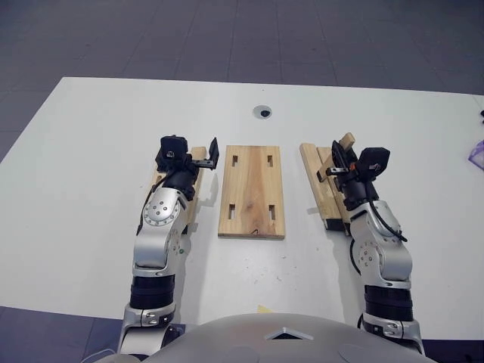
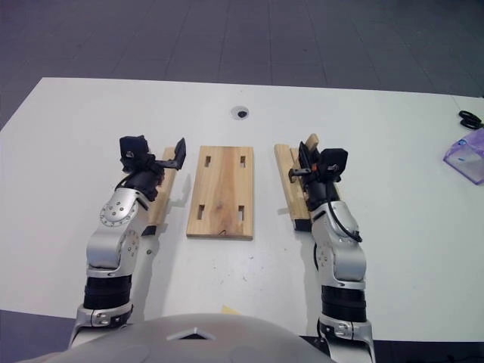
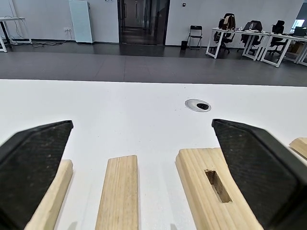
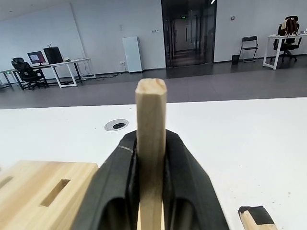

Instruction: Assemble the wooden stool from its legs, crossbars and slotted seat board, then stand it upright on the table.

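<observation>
one squared wooden stick (image 4: pixel 150 105), right gripper (image 4: pixel 151 143)

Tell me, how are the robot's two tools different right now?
The left tool is open, its fingers wide apart; the right tool is shut. The left tool holds nothing, hanging over wooden pieces on the table; the right tool pinches a wooden stick. The left tool is left of the seat board, the right tool on its right. Both are black with two fingers.

Seat board (image 1: pixel 252 191) on table (image 1: pixel 98 151) btw L legs (image 1: pixel 199 153), R legs (image 1: pixel 318 189).
</observation>
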`<move>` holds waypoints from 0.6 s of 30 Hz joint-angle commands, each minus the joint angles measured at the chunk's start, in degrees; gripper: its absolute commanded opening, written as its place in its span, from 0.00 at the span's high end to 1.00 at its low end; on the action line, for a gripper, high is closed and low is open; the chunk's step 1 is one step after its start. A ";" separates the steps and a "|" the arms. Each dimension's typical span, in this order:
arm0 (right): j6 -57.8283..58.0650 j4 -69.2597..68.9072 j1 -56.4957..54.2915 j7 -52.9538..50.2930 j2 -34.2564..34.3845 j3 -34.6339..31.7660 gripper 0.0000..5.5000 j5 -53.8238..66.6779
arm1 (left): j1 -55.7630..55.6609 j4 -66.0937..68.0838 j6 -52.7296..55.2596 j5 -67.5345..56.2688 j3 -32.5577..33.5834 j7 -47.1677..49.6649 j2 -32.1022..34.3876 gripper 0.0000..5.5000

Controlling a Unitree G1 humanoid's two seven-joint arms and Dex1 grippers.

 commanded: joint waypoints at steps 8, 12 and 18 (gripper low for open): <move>5.08 10.52 4.43 -0.64 -1.79 0.73 0.92 -2.89 | -1.47 0.59 -0.82 2.04 -0.47 -0.76 2.22 0.02; 5.10 11.23 3.34 -0.18 -3.22 1.18 0.92 -3.40 | -1.83 1.48 -1.38 1.80 1.26 -0.97 3.32 0.02; 1.94 12.23 -1.14 0.43 -3.24 1.55 0.92 -2.70 | -3.16 3.20 -2.74 2.28 1.69 -1.00 3.97 0.02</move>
